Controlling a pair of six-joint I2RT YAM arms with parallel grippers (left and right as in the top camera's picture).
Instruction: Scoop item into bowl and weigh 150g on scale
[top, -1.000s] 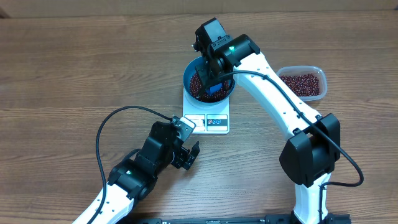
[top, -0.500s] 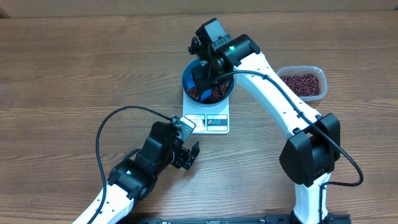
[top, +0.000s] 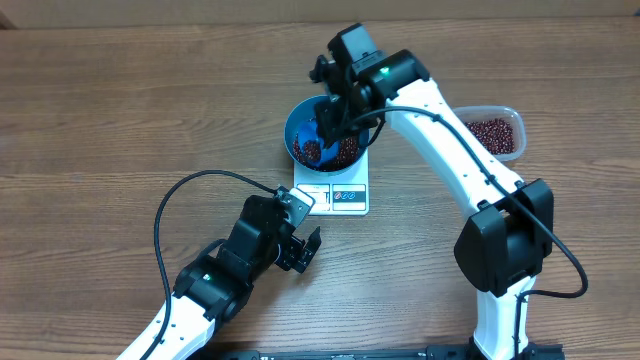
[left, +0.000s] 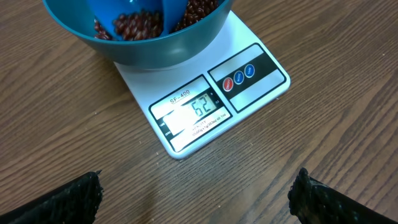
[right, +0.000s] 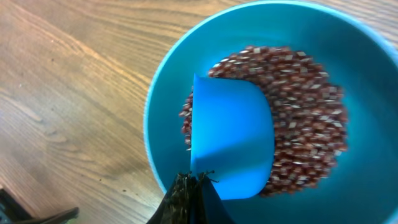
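Note:
The blue bowl (top: 297, 128) stands on the white scale (top: 345, 192) and holds a heap of red-brown beans (top: 312, 150). My right gripper (top: 335, 118) hangs over the bowl, shut on the handle of a small blue scoop (right: 233, 143). The scoop is down inside the bowl (right: 367, 186) against the beans (right: 305, 106), its hollow holding some. My left gripper (top: 305, 250) rests in front of the scale, open and empty. In the left wrist view the scale (left: 261, 81) shows lit digits that look like 62, under the bowl (left: 149, 50).
A clear plastic tub (top: 495, 132) with more beans sits to the right of the scale, behind the right arm. The left arm's black cable loops over the table at the front left.
The right gripper has turned the scoop up, with beans in it, inside the bowl and shifted slightly right. The bowl now sits a little further left on the scale. The left arm has not moved.

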